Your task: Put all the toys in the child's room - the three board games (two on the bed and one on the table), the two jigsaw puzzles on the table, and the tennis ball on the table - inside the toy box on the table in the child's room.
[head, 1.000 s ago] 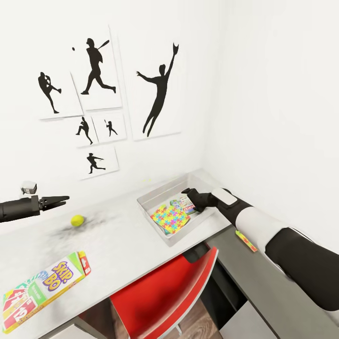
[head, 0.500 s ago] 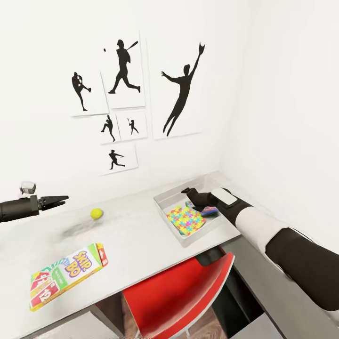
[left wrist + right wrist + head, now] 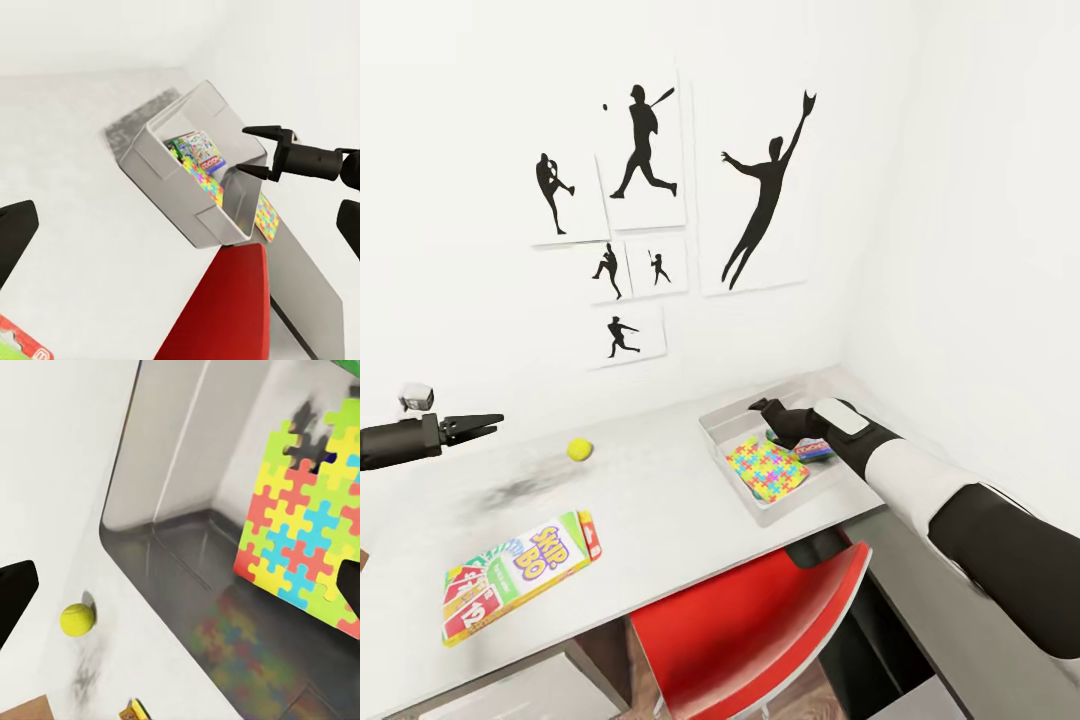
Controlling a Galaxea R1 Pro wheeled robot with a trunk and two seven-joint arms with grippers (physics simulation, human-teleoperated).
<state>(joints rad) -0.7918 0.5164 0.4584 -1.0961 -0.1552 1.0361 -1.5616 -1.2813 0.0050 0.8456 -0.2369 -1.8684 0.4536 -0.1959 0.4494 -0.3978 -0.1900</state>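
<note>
The toy box (image 3: 180, 555) looks like smooth grey metal, its inner side wall glossy enough to mirror the matt, card-like jigsaw puzzle (image 3: 307, 525). The table (image 3: 660, 500) is smooth and matt, the tennis ball (image 3: 580, 450) dull, and the red chair seat (image 3: 750, 630) glossy plastic.

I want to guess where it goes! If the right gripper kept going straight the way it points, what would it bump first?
Probably the toy box's grey inner side wall beside the jigsaw puzzle. The right gripper hangs open over the box, pointing down into it; exact depth is hard to judge.
</note>
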